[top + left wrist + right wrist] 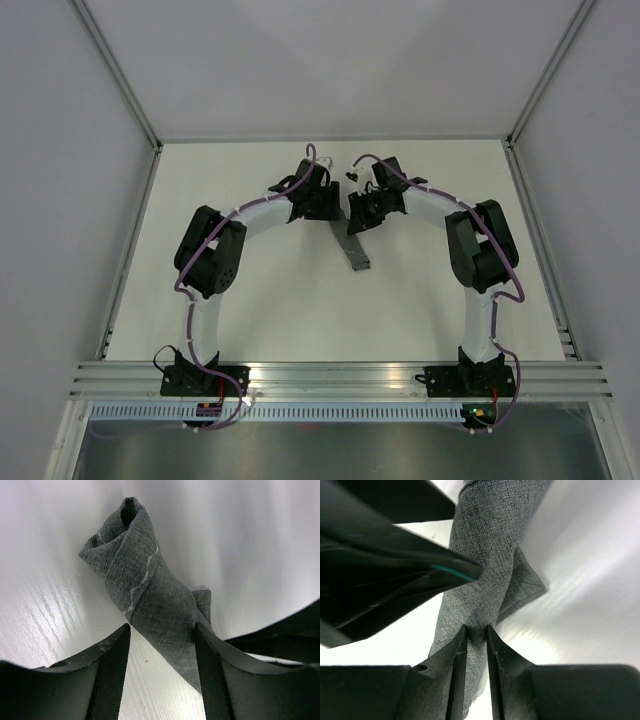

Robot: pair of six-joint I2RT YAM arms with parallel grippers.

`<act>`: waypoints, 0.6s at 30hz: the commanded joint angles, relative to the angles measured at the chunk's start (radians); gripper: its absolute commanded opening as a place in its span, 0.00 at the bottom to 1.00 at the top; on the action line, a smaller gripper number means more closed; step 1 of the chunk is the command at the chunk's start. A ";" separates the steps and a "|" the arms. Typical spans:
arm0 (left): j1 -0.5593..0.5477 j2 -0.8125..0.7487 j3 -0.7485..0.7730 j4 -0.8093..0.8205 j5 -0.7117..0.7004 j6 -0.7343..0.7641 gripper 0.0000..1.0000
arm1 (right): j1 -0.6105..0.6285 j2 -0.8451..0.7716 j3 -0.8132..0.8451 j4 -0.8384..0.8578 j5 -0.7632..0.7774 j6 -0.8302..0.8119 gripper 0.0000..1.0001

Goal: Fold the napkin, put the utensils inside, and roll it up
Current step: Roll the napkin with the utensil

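Napkin: the napkin (pixel 353 252) is a narrow dark grey roll on the white table (pixel 420 300), in the far middle, between the two claws.
Roll ends: from above, the far end is hidden under the claws and only the near end shows. In the left wrist view (pixel 150 595) the far end is an open tube, with pale stitching winding around it.
Left claw: the left claw (pixel 162 627) is released. Its fingers (pixel 112 675) stand apart on both sides of the roll, one at the cloth, the other with bare table between.
Right claw: the right claw (pixel 476 628) is clenched on the napkin (pixel 485 555), a thin fold pinched in the narrow gap.
Hidden: most of the inside of the roll cannot be seen. A black part (pixel 395 565) covers the upper left of the right wrist view and hides some cloth.
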 commanded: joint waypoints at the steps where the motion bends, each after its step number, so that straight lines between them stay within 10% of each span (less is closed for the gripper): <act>1: 0.000 -0.099 -0.020 0.074 0.027 0.035 0.60 | -0.025 0.029 0.009 0.013 0.053 0.010 0.27; 18: -0.001 -0.114 -0.129 0.172 0.050 -0.020 0.61 | -0.037 0.056 0.018 -0.001 0.030 0.042 0.26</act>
